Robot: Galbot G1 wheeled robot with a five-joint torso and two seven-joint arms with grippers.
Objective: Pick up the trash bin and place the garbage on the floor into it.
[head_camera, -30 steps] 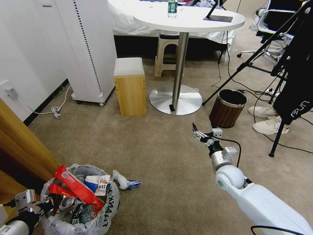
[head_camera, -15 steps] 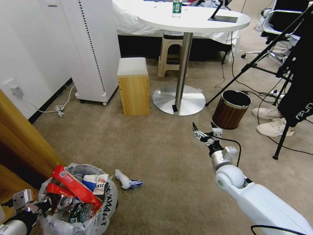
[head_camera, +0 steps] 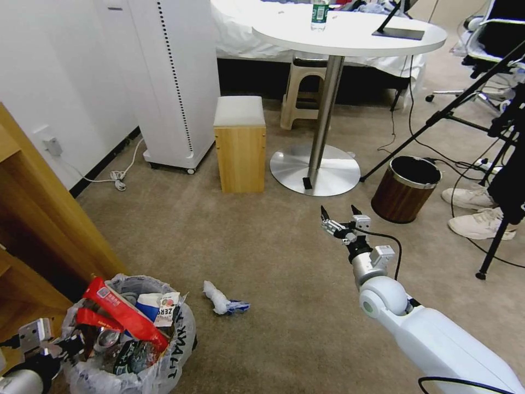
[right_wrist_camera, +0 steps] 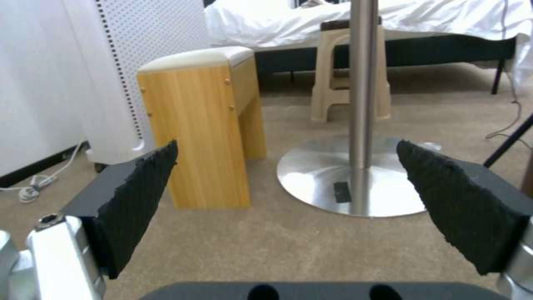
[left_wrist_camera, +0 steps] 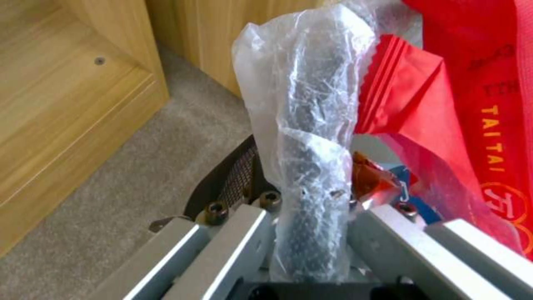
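Observation:
The trash bin (head_camera: pixel 164 368), black with a crinkly clear printed bag, sits at the lower left of the head view, stuffed with red snack bags (head_camera: pixel 123 317), a paper cup and a can. My left gripper (head_camera: pixel 72 346) is shut on its bag-wrapped rim (left_wrist_camera: pixel 311 137); in the left wrist view the left gripper (left_wrist_camera: pixel 314 227) clamps that rim, with red bags (left_wrist_camera: pixel 444 104) beside it. A white crumpled piece of garbage (head_camera: pixel 221 300) with a blue bit lies on the beige carpet floor (head_camera: pixel 262 246) just right of the bin. My right gripper (head_camera: pixel 339 216) hangs open above bare carpet, nothing between its pads (right_wrist_camera: pixel 139 200).
A brown wood-grain bin (head_camera: pixel 405 189) stands to the right. A wooden stool (head_camera: pixel 240 142), the round table's metal base (head_camera: pixel 314 172) and a white cabinet (head_camera: pixel 175 82) lie ahead. A wooden shelf unit (head_camera: pixel 38 219) borders the left. Tripod legs, cables and a person's shoes (head_camera: pixel 481 219) crowd the right.
The whole head view has shifted, with the room sliding rightward, so the camera has moved. The bin stays in my left gripper and the right gripper stays open.

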